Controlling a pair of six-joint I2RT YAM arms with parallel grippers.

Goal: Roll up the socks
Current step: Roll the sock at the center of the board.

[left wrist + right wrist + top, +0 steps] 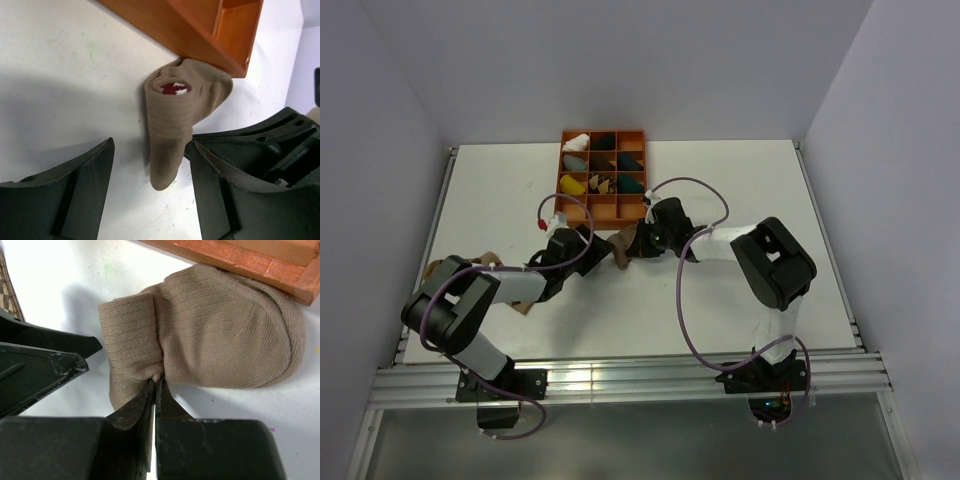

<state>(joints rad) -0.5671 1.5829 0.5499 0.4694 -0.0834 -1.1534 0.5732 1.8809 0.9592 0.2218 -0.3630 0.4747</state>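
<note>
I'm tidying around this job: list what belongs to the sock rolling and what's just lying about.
Job: tan sock, pinched by the right gripper; argyle sock; left gripper, jaws open either side of the roll.
Lying about: orange tray; sock bundles in it.

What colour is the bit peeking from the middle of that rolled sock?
Dark red and white cuff inside the tan sock, clearest in the left wrist view.

Fixed overhead view from the near edge, both wrist views close, downward, sharing the tan sock (170, 130)
</note>
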